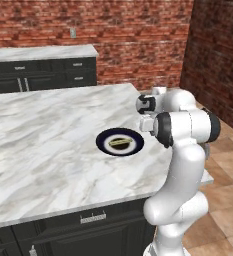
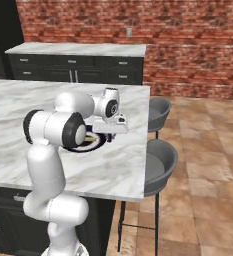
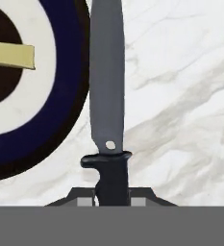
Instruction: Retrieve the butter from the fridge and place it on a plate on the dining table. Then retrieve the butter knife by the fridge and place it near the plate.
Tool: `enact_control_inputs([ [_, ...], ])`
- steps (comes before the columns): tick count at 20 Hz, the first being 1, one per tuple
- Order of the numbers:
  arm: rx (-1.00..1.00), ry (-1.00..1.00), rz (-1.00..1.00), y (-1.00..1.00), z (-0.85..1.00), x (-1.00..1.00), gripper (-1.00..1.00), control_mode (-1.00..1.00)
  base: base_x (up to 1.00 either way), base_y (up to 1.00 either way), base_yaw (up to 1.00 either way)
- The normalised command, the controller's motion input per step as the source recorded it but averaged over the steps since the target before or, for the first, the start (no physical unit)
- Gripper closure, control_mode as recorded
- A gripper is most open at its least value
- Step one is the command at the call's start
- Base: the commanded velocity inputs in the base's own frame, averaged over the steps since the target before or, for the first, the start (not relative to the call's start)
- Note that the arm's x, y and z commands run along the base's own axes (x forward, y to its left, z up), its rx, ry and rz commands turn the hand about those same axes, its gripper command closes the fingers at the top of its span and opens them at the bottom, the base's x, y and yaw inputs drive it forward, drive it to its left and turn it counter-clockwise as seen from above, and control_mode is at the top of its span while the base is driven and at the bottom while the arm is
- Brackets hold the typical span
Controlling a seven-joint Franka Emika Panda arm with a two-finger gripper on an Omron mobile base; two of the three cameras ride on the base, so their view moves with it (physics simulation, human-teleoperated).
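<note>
One plate, one butter on it; hand clamps one butter knife.

The dining table has a polished marble top, white with grey veins, smooth and softly glossy, over a matt dark base with small metal pulls. On that top, the plate looks like glazed ceramic: a glossy navy rim, a white ring, a dull brown centre. The butter on it is a matt, waxy pale yellow. Just beside the plate's rim, the butter knife shows a flat grey blade with a satin, metal-like finish (one small pale rivet near the guard) and a matt black handle, plastic by its look. Behind the table, the wall is rough red brick.
</note>
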Motion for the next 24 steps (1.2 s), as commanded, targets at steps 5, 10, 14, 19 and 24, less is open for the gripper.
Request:
enact_control_inputs([
  [5, 0.0, 0.0, 0.0, -0.01, -0.51, 0.45, 1.0, -1.0, 0.0, 0.0, 0.0],
  [10, 0.0, 0.0, 0.0, -0.01, -0.44, 0.39, 1.0, -1.0, 0.0, 0.0, 0.0],
  [14, 0.0, 0.0, 0.0, 0.0, -0.48, 0.47, 1.0, -1.0, 0.0, 0.0, 0.0],
  [19, 0.01, 0.0, 0.0, 0.0, -0.22, 0.2, -1.0, -1.0, 0.0, 0.0, 0.0],
  [24, 0.05, 0.0, 0.0, 0.0, 0.16, -0.02, -1.0, -1.0, 0.0, 0.0, 0.0],
])
